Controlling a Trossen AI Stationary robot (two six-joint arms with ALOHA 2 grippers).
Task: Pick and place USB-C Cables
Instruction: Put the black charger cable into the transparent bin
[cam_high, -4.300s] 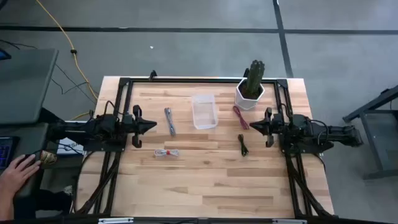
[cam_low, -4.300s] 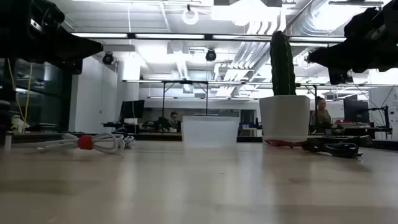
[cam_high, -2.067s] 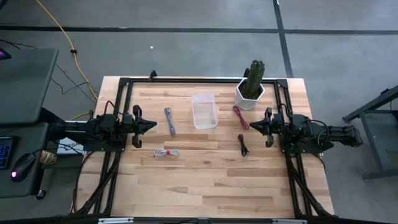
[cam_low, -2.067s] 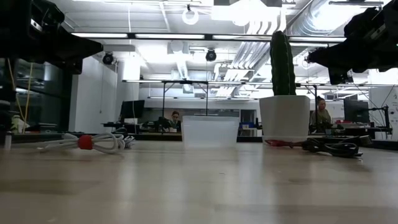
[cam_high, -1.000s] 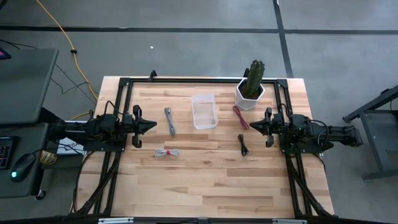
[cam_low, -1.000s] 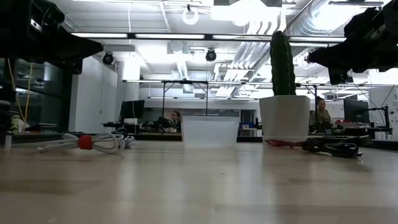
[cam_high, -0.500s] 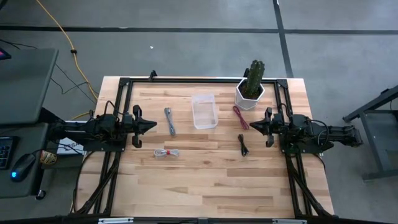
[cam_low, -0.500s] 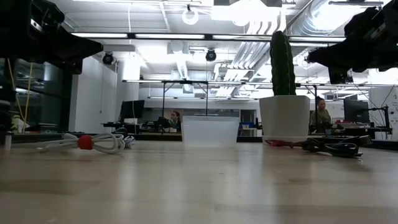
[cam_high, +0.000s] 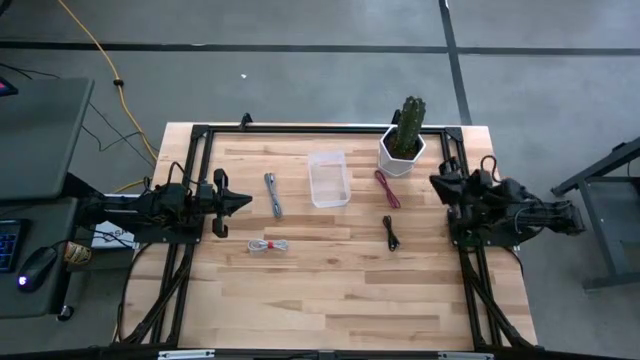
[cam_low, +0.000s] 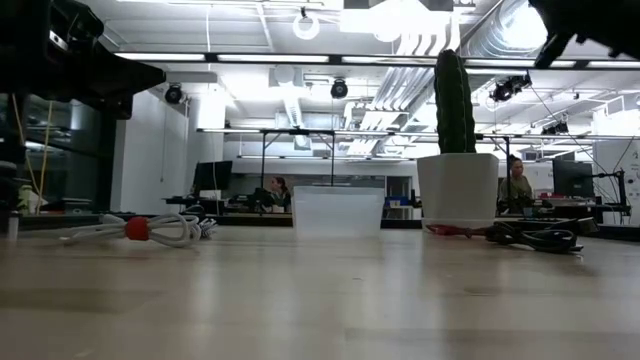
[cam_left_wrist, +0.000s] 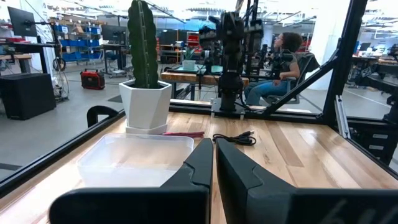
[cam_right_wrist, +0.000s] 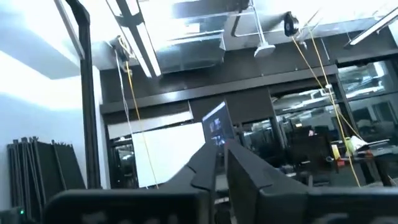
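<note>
The left gripper (cam_high: 244, 203) waits at the table's (cam_high: 330, 300) left edge, fingers pressed together and empty. Just past its tip lies the grey cable (cam_high: 273, 194), a thin straight bundle whose long axis runs away from the front edge, slightly slanted. Nearer the front, just right of the gripper, sits the whitish cable (cam_high: 268, 245), lying crosswise along the table with a red spot at its middle. In the centre stands a clear tub (cam_high: 329, 179), with nothing to be seen inside it. Right of it, the dark red cable (cam_high: 386, 188) slants diagonally beside the white cactus pot (cam_high: 401, 152), and the black cable (cam_high: 390, 233) lies just in front of it, long axis pointing front to back. The right gripper (cam_high: 437, 183) is lifted and tipped upward at the right edge, right of the dark red cable and well clear of both; its fingers (cam_right_wrist: 245, 165) show a narrow gap with nothing between them.
</note>
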